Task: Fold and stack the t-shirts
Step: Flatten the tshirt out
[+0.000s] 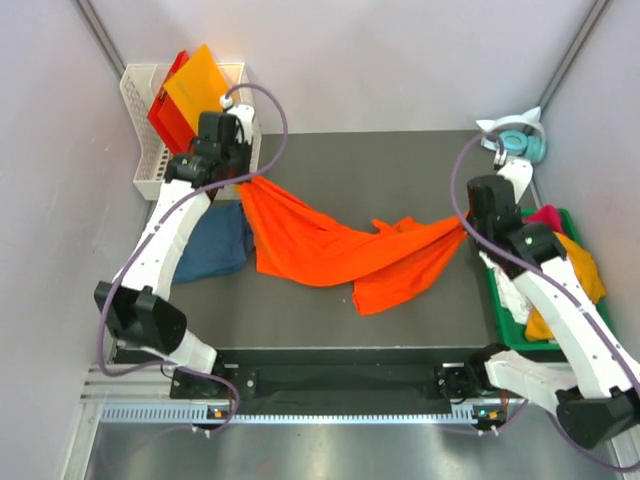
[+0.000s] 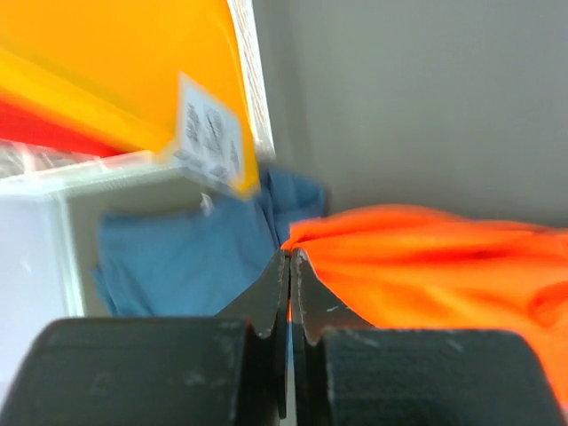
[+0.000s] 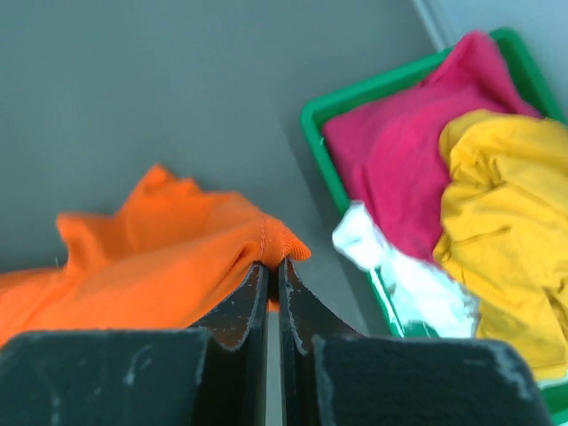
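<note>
A large bright orange t-shirt [image 1: 340, 245] hangs stretched between both grippers over the dark table. My left gripper [image 1: 243, 182] is shut on its left corner [image 2: 306, 232], lifted near the white basket. My right gripper [image 1: 465, 222] is shut on its right edge [image 3: 266, 240]. A dark teal-blue t-shirt [image 1: 215, 245] lies folded under the left arm; it also shows in the left wrist view [image 2: 177, 257]. Magenta [image 3: 399, 151], yellow-orange [image 3: 506, 213] and white [image 3: 408, 275] t-shirts lie in the green bin [image 1: 500, 310] at the right.
A white basket [image 1: 140, 140] at the back left holds stiff orange [image 1: 195, 85] and red [image 1: 165, 115] plastic sheets. A teal and white headset-like object [image 1: 520, 140] sits at the back right. Grey walls close in both sides.
</note>
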